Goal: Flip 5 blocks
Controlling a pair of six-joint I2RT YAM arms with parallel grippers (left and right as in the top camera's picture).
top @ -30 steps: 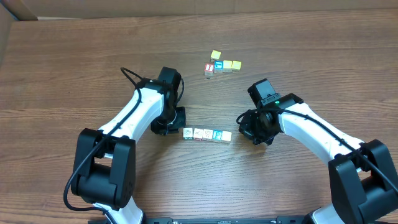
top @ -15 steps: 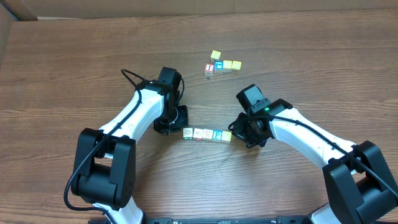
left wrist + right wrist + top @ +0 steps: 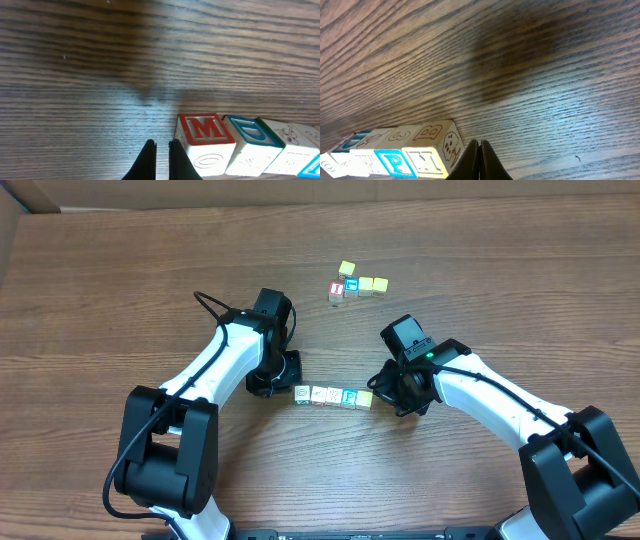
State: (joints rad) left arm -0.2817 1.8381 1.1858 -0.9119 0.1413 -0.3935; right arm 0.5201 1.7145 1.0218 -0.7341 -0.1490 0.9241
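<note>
Several small wooden alphabet blocks [image 3: 333, 396] lie in a straight row on the table between my two grippers. The left gripper [image 3: 287, 387] sits at the row's left end, shut and empty. In the left wrist view its tip [image 3: 161, 146] is just left of a block with a red "M" [image 3: 202, 129]; a blue-lettered block [image 3: 252, 133] follows. The right gripper [image 3: 381, 394] is shut and empty at the row's right end. In the right wrist view its tip [image 3: 479, 146] is beside the yellow-faced end block [image 3: 427, 160], with the blue "P" block [image 3: 393, 163] after it.
A second cluster of small cubes [image 3: 360, 284] lies farther back on the wooden table [image 3: 480, 260]; a cube with a red "I" [image 3: 337, 289] is at its left end and a lone yellow cube [image 3: 346, 268] sits behind it.
The right arm has swung left, bringing its shut gripper up to the right end of the row. The left arm and the blocks have hardly moved.
</note>
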